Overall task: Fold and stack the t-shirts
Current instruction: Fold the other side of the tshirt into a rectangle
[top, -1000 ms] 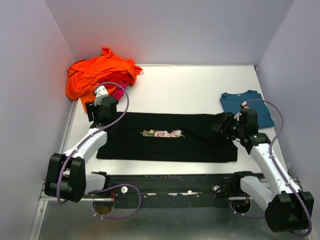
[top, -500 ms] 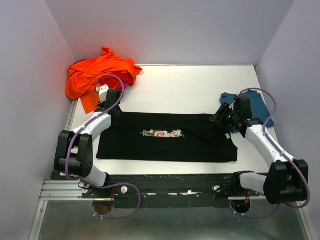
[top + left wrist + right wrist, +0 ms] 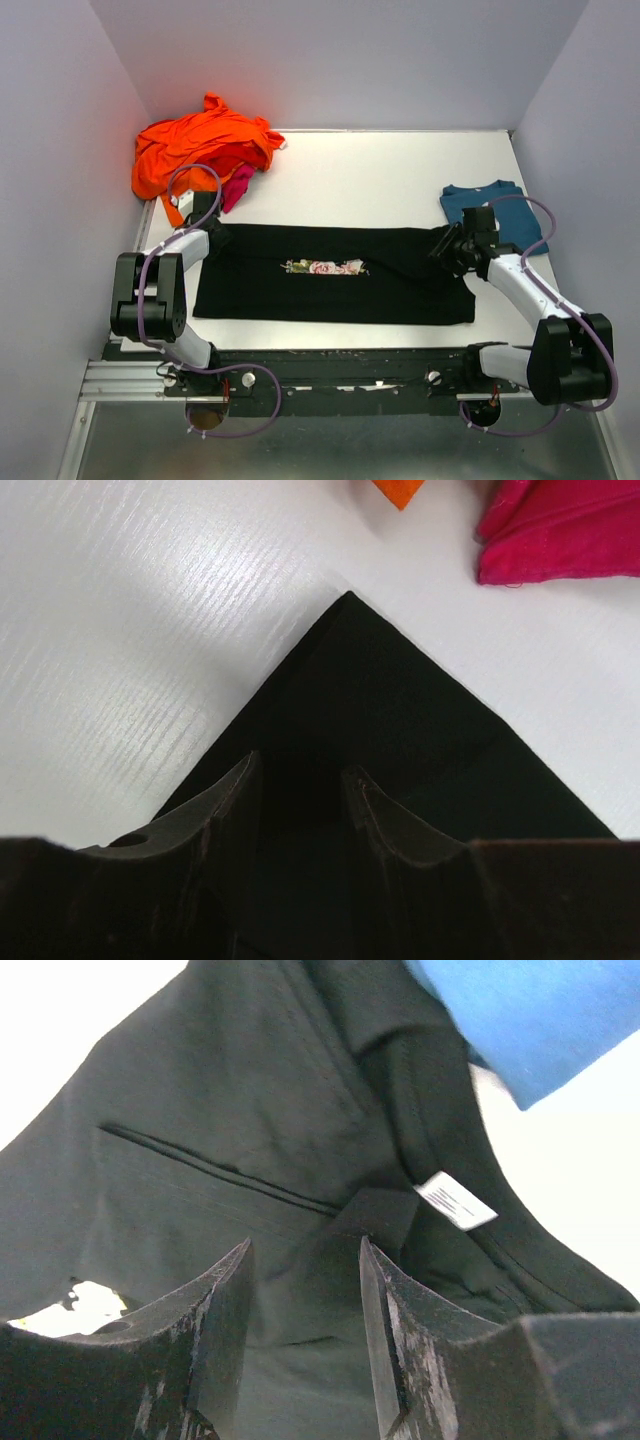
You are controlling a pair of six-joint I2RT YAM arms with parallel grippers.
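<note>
Back left, a crumpled orange cloth t-shirt (image 3: 200, 145) and a magenta-pink t-shirt (image 3: 236, 186) await folding. On the white table (image 3: 380, 165) the black printed t-shirt (image 3: 330, 292) lies as a long band, probably half-folded. The left gripper (image 3: 300, 775) and right gripper (image 3: 305, 1250) are spread over its ends. At right lies a folded teal-blue t-shirt (image 3: 497, 205), unstacked.

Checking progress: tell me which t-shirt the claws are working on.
The black t-shirt, spread flat, left claw and right claw over its ends; teal one sits right, orange and pink heaped left.
</note>
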